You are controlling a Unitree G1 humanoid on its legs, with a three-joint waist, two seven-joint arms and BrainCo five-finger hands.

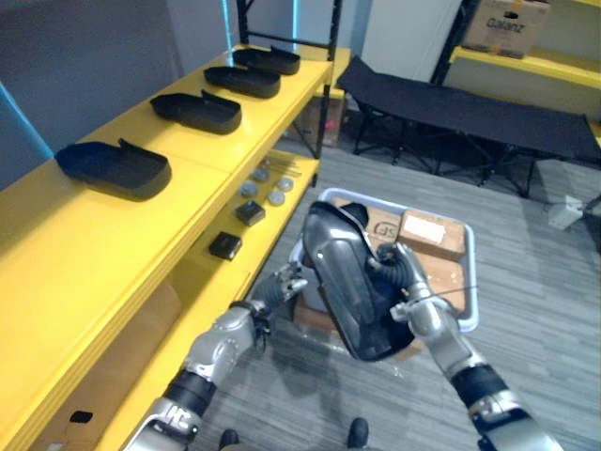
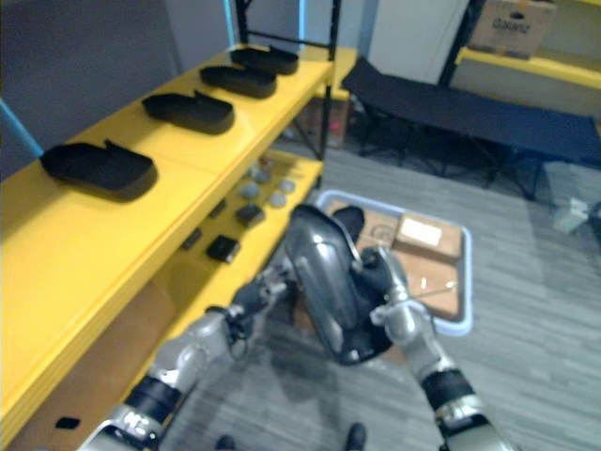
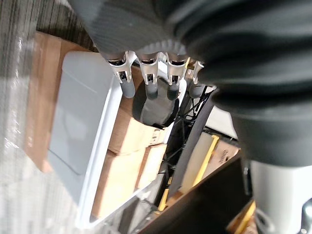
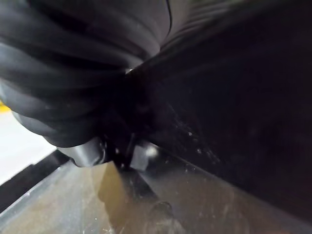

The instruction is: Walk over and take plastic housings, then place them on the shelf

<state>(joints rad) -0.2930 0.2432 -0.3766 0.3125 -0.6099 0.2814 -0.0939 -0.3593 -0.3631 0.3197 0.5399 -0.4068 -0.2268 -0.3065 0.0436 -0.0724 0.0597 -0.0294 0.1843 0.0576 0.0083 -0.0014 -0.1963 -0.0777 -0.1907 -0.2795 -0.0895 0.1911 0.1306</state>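
Plastic housing (image 1: 343, 282), black and glossy, held tilted on edge above white crate (image 1: 472, 277). Right hand (image 1: 402, 272) curled over its right rim, clamped on. Left hand (image 1: 277, 289) at its left edge, fingers straight and relaxed. Cardboard boxes (image 1: 432, 235) lie in the crate. Four shelved housings (image 1: 117, 167) sit in a row along the top tier of yellow shelf (image 1: 84, 244), off to the left.
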